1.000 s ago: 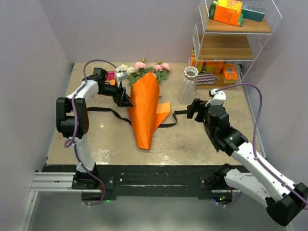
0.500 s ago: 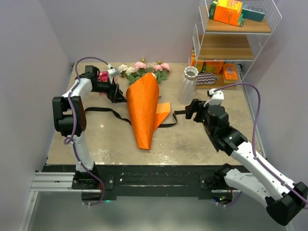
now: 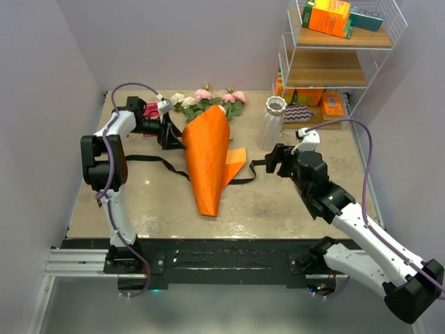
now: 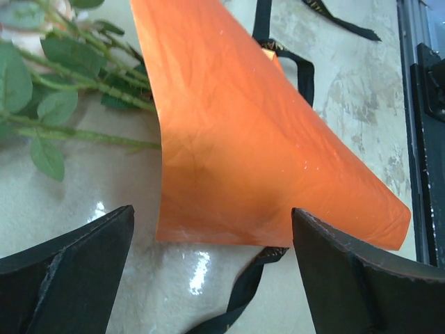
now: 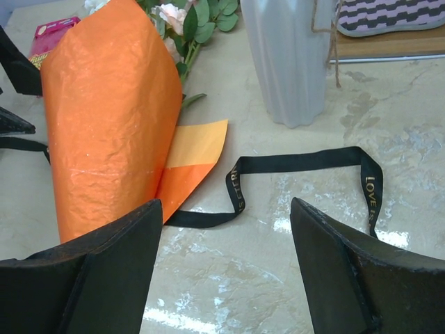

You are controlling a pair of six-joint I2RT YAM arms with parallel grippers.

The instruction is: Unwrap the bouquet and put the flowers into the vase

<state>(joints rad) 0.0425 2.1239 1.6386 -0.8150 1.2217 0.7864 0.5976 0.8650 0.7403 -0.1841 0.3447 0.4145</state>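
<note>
Roughly half done: black ribbon (image 5: pixel 299 163) loose ahead of the right tool (image 5: pixel 226 205); orange paper (image 4: pixel 243 139) half-open before the left tool (image 4: pixel 212 212); both wide, empty; roses (image 5: pixel 170 14) not yet in the vase (image 5: pixel 288 56).

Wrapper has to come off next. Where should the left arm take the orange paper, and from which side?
Grip the orange paper by its free side edge near the wide end, coming from the side of the left gripper, whose open jaws face it. That edge looks lifted, so one jaw can likely slip beneath, clear of the stems.
</note>
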